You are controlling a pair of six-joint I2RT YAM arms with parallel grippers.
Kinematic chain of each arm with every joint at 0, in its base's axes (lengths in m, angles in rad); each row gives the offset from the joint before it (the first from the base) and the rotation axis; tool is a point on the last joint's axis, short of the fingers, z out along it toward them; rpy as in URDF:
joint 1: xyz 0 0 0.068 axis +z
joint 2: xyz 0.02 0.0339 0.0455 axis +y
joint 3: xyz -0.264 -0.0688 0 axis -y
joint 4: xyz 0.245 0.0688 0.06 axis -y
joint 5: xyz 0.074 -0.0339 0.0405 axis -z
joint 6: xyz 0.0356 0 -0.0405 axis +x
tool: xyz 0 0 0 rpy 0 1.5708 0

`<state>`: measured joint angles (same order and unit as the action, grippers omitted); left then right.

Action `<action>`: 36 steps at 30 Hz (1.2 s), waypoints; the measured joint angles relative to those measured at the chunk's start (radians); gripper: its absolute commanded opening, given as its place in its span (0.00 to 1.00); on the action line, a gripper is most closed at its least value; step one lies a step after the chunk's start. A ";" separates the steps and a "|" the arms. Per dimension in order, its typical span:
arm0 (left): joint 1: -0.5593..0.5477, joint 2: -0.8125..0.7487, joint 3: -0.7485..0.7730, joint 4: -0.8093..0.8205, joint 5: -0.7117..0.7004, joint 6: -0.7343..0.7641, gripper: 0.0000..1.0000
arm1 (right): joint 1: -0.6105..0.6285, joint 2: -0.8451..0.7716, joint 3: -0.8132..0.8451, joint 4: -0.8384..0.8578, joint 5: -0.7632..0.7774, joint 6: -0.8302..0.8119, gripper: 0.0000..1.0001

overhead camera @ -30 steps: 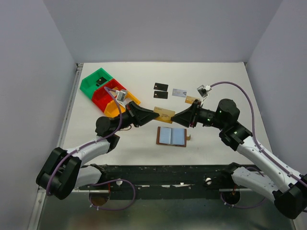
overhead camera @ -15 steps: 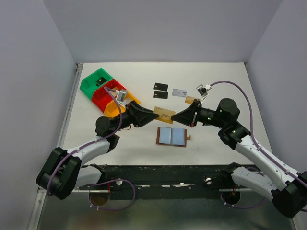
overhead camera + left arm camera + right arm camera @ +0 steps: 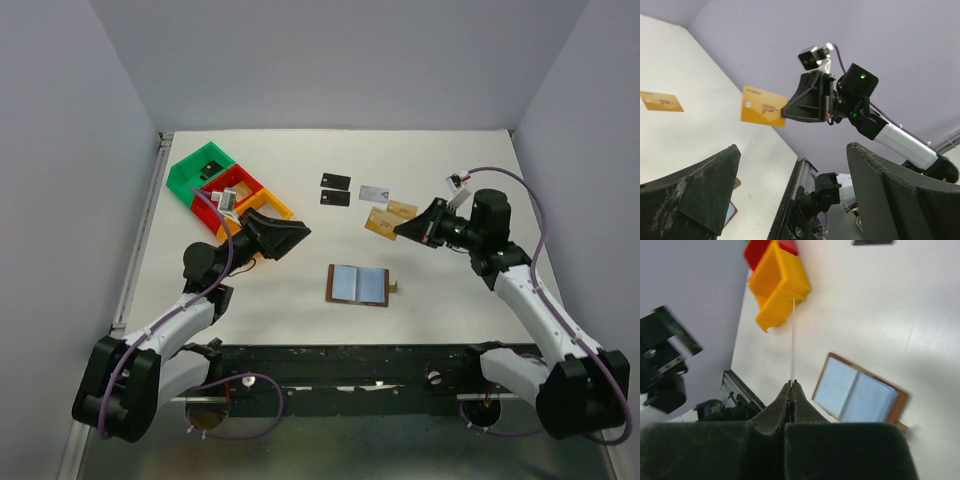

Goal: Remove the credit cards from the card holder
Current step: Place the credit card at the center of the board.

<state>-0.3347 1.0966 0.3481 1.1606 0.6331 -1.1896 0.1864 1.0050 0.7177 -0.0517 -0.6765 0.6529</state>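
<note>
The card holder lies open on the table, a brown wallet showing its grey-blue pockets, also seen in the right wrist view. My right gripper is shut on a tan-gold credit card, held above the table; it shows edge-on in the right wrist view and flat in the left wrist view. Another tan-gold card, a silver card and two black cards lie on the table. My left gripper is open and holds nothing, well left of the wallet.
Green, red and yellow bins stand at the back left, just behind my left gripper. The black frame rail runs along the near table edge.
The tan-gold card passed from my left gripper to my right. My left gripper opened and drew back to the left. My right arm carried the card to the right, towards the cards on the table.
</note>
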 measured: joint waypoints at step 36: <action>0.000 -0.118 0.028 -0.482 -0.056 0.206 0.99 | -0.219 0.778 0.339 -0.221 0.030 -0.150 0.01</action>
<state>-0.3347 0.9787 0.3759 0.6785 0.5766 -0.9840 -0.0322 1.7828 1.0569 -0.2726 -0.6464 0.5034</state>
